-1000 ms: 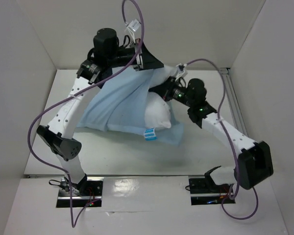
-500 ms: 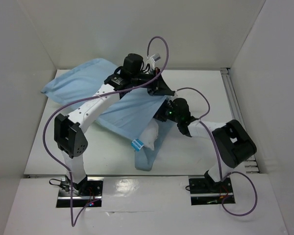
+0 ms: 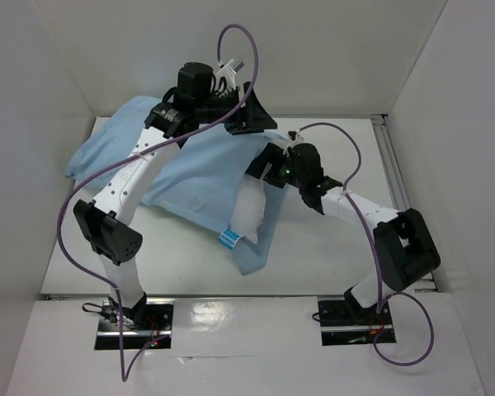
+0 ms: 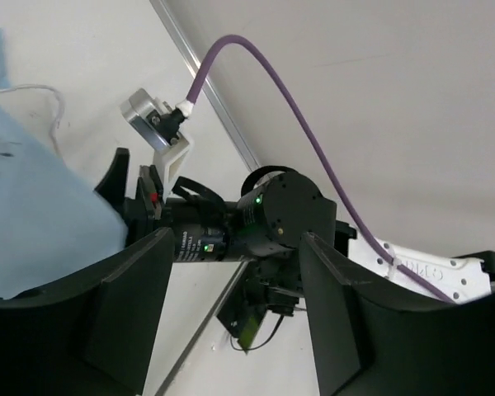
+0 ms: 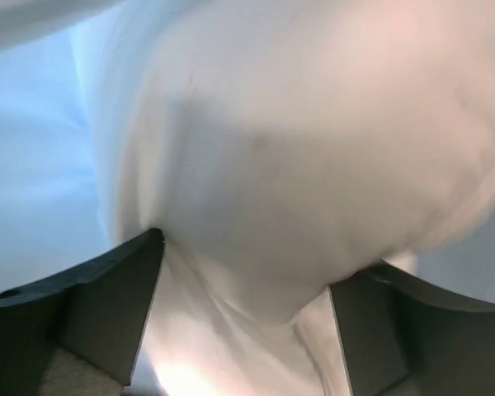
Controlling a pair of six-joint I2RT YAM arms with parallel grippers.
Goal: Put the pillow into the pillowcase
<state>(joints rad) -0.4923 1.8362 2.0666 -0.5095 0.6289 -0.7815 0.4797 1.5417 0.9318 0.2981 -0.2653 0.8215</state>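
Note:
The pale blue pillowcase [image 3: 173, 165] lies wrinkled across the table from the far left toward the middle. The white pillow [image 3: 249, 210] sticks out of its near-right end, and the blue-and-white label [image 3: 228, 238] shows there. My left gripper [image 3: 254, 122] hovers above the case's far right edge. In the left wrist view it [image 4: 235, 241] is open and empty, with the pillowcase [image 4: 29, 210] to its left. My right gripper [image 3: 266, 167] is at the pillow's far side. In the right wrist view its jaws [image 5: 247, 264] stand open and wide, with the pillow [image 5: 297, 165] bulging between them.
White walls enclose the table on the left, back and right. A metal rail [image 3: 389, 157] runs along the right side. Purple cables [image 3: 247, 49] loop above both arms. The right arm's wrist [image 4: 264, 219] is close in front of the left gripper.
Both grippers have opened and let go of the cloth. The left gripper has moved lower. The pillowcase now lies flatter and wider over the pillow.

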